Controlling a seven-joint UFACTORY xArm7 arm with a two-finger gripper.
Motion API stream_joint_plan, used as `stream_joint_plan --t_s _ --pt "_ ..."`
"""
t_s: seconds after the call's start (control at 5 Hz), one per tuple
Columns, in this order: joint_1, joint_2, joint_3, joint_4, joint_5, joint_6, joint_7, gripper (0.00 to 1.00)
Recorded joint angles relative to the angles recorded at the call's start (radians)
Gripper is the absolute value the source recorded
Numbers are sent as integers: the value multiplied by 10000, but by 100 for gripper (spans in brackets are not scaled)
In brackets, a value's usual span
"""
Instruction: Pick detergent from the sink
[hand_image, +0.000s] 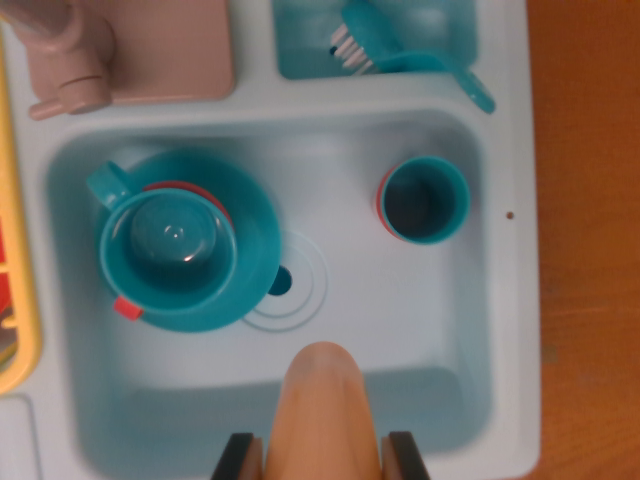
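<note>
At the bottom edge of the wrist view, the gripper (322, 455) clasps the orange detergent bottle (322, 410) between its two dark fingers (238, 458), one on each side; the bottle's rounded top points over the pale blue sink (500, 330). Beyond it lies the drain (285, 283), partly covered by a teal plate (250, 215) bearing a teal cup (170, 250). A smaller teal cup (424, 200) stands toward the wrist view's right. Farthest off sit a pinkish faucet (70, 60) and a teal brush (400, 50) in a side compartment.
</note>
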Motion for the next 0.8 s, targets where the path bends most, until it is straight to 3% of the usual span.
stream_joint_plan --t_s 0.2,0.4,0.6,0.8 --pt "0 0 0 0 0 0 0 100" --pt "7 -127 6 266 4 393 -21 100" --pt "7 -127 6 266 4 393 -21 100" --pt "13 -241 11 504 7 744 -40 100"
